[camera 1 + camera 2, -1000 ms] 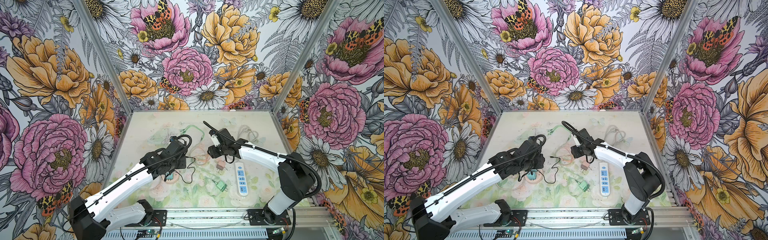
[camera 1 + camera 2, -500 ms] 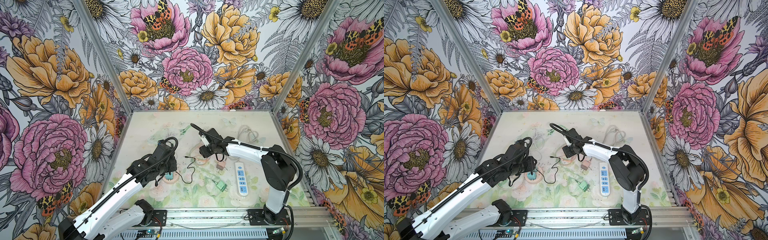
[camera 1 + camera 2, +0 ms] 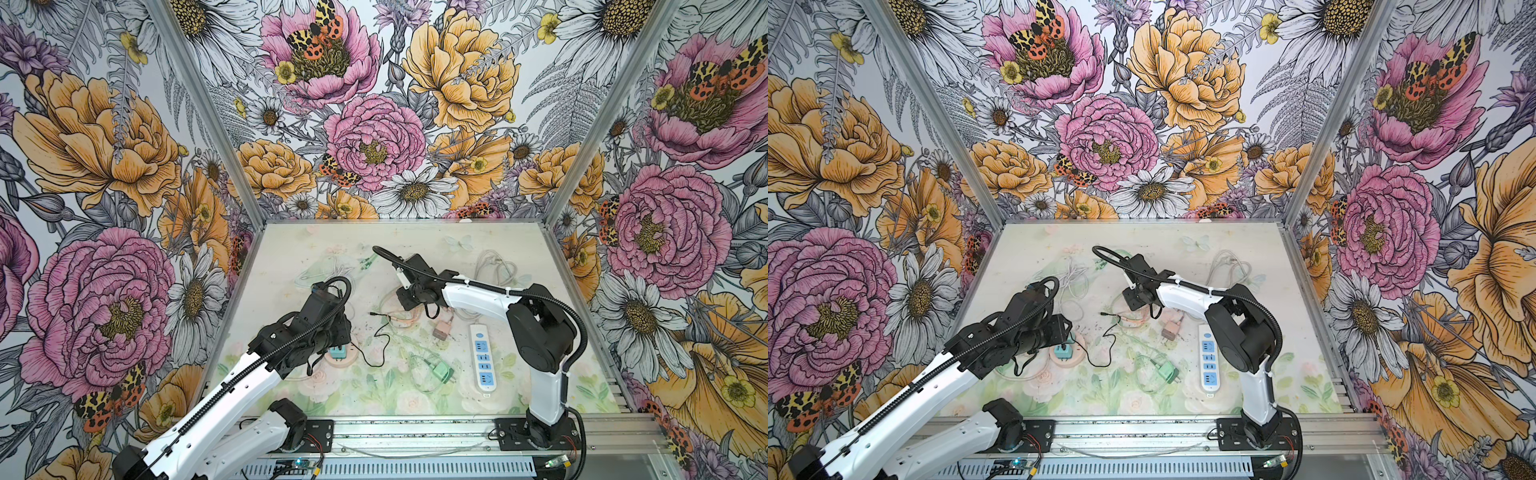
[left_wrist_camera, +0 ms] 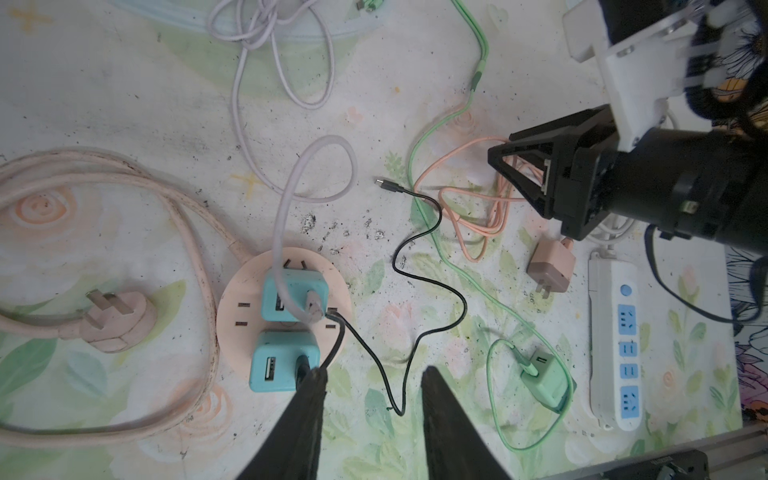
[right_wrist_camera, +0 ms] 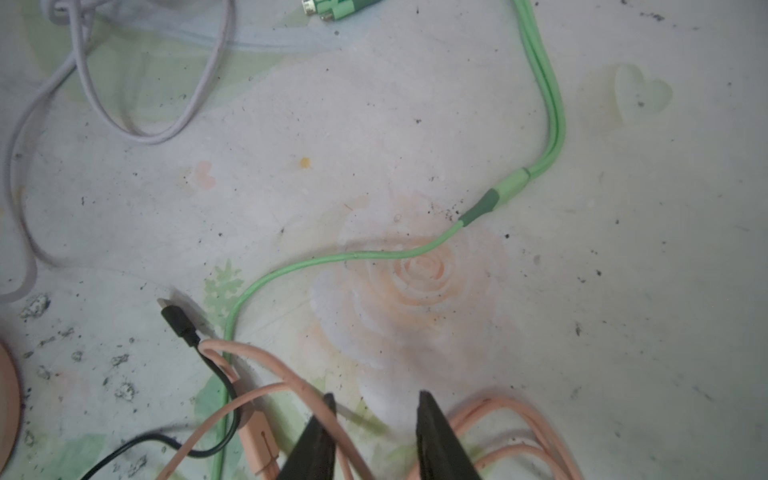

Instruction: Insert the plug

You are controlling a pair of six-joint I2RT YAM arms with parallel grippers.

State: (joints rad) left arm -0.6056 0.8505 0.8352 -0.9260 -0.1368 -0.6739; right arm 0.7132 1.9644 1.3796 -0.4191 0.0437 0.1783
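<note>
Right gripper (image 5: 376, 397): fingers (image 5: 436, 436) stand apart, bare worktop showing btwn the tips, nothing visibly pinched. They hang low over the peach cable (image 5: 245, 347) coil, w/ its peach connector (image 5: 259, 440) just beside one finger. Left gripper (image 4: 374, 372) is likewise released, fingers (image 4: 307, 415) spread. One tip sits where the black cable (image 4: 432, 232) enters the nearer teal adapter (image 4: 274, 368) on the round pink hub (image 4: 245, 291), toward the front-left of the worktop (image 3: 415, 237); can't tell if it touches. The plug to insert is prob the pink adapter (image 4: 550, 270). It lies on its side, prongs bare, near mid-worktop, just beside the back end of the white power strip (image 4: 615, 345), which runs front-to-back nearer the right edge. The peach cable seems to run into it. Step in hand looks like the pickup, and the adapter itself is not yet grasped. To do it well, take the adapter body across its flat sides and not by the cable, leaving the prongs clear. Lift so the coil trails w/o snagging the black cable's free end (image 4: 386, 185). Square the prongs to a strip socket, then press straight down. The strip is light and prob slides, so the left gripper could pin it. Don't confuse it w/ the green adapter (image 4: 544, 378) nearer the front edge.
</note>
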